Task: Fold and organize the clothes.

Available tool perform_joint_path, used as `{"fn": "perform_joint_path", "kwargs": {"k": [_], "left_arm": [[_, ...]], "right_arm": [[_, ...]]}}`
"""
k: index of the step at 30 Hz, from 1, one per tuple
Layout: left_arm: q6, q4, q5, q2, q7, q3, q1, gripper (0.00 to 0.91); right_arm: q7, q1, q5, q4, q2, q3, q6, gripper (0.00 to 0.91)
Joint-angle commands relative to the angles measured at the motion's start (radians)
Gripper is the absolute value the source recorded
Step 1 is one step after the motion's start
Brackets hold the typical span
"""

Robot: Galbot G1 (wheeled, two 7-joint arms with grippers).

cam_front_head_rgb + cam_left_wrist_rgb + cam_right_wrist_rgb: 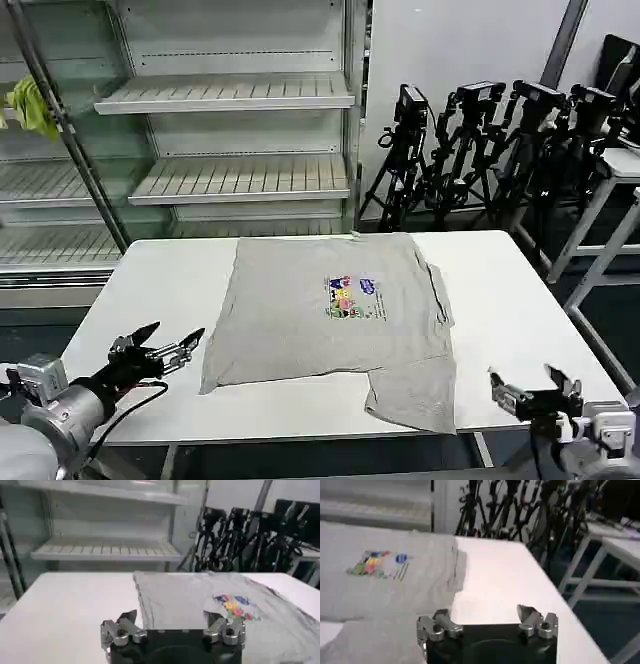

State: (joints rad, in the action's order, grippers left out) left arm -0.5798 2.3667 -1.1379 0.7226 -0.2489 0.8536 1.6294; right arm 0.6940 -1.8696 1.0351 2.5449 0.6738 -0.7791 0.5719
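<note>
Shirt's laid out, both claws moving slowly above the near edge, nothing grabbed yet.

We've got a light grey soft short-sleeved shirt (335,315) with a small multicolour chest print lying mostly flat on the white table (520,300), between our spread-open left gripper (170,345) and spread-open right gripper (530,388), just ahead of both. It's light and floppy and will probably sag, so we'd pinch the near hem corners.
</note>
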Motion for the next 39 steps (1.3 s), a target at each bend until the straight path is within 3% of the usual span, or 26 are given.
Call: {"fn": "perform_joint_path", "kwargs": {"k": [1, 17, 39], "left_arm": [[0.0, -0.026, 0.021, 0.019, -0.005, -0.091, 0.024, 0.907], [0.0, -0.039, 0.095, 0.052, 0.003, -0.154, 0.074, 0.907], [0.001, -0.151, 0.153, 0.088, 0.03, -0.274, -0.027, 0.907]], "right_arm": [[0.027, 0.017, -0.008, 0.043, -0.006, 0.128, 0.006, 0.907], [0.034, 0.044, -0.046, 0.022, -0.016, 0.241, 0.005, 0.907], [0.013, 0.122, -0.117, -0.047, 0.046, 0.376, 0.0, 0.907]]}}
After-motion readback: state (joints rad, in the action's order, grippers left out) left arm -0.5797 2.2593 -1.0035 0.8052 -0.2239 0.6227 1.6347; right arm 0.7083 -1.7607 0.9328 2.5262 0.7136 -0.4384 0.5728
